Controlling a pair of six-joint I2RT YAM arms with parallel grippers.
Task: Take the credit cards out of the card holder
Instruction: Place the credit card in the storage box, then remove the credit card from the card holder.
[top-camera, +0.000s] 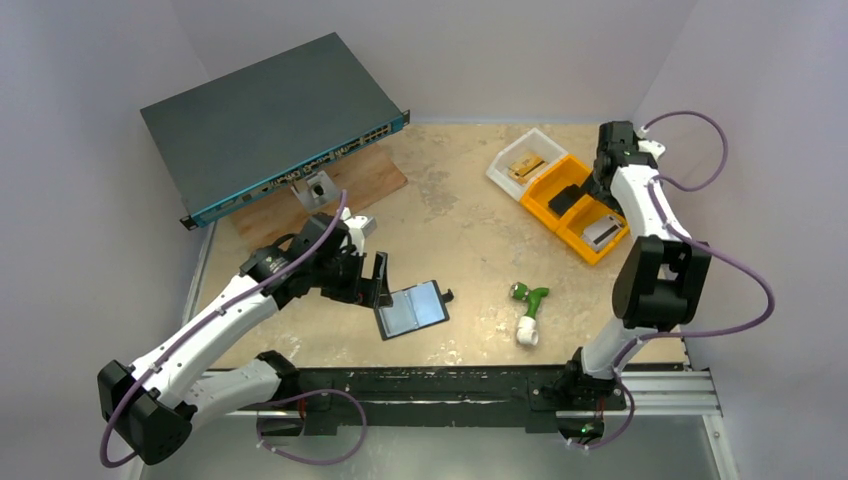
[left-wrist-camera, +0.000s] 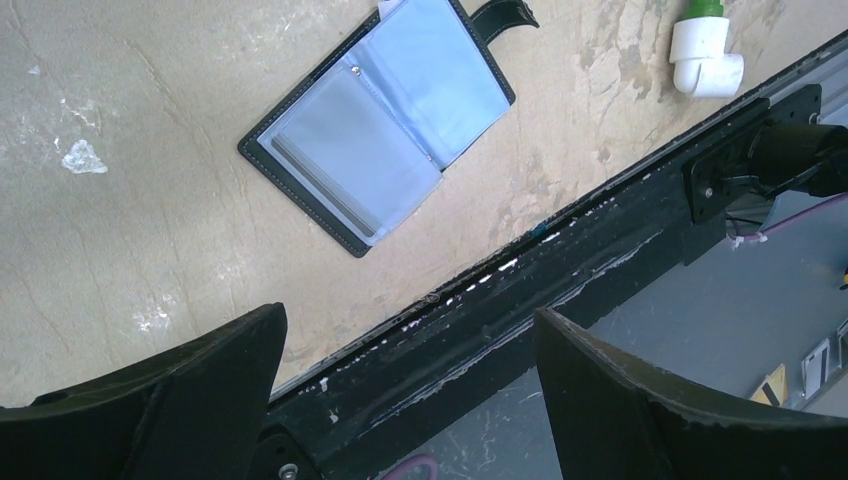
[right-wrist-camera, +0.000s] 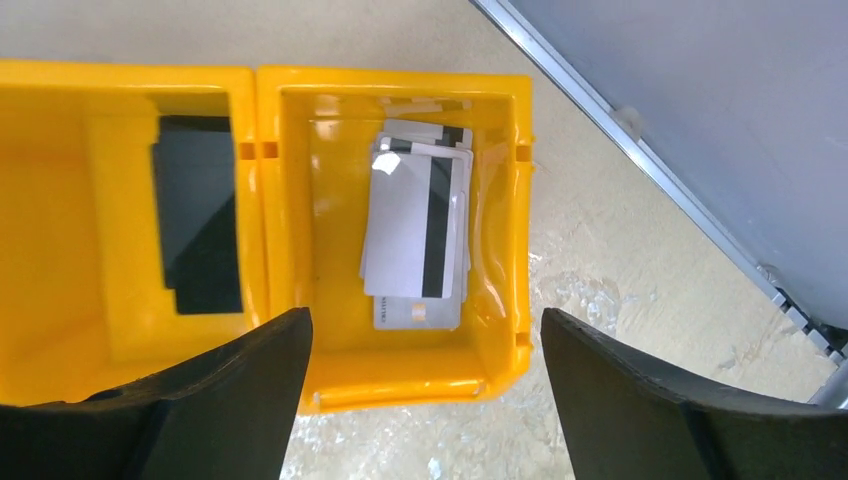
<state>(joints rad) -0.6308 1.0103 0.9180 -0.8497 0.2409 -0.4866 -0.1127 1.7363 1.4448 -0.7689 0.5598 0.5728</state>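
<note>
Three views, listed in turn.

Top view: the holder lies open at low centre, just right of the left arm. What its sleeves hold is too small to make out. The right arm overhangs the orange bins at upper right, and its fingers are hidden here. A white tray beside the bins holds a tan piece. The port labels on the switch, upper left, are unreadable. A green-and-white fitting lies right of the holder.

Left wrist view: the left gripper is spread wide with nothing between its fingers, which are cropped at the bottom edge. The holder lies flat on the table at top centre, its strap cut by the top edge. A pale rounded rectangle shows through the left sleeve, but what it is stays unclear.

Right wrist view: the right gripper is wide and empty above the bins. The right bin holds a stack of cards, the top one pale with a black stripe. Print on the lowest is too small to read. The left bin, cut by the frame edge, holds a black block.
</note>
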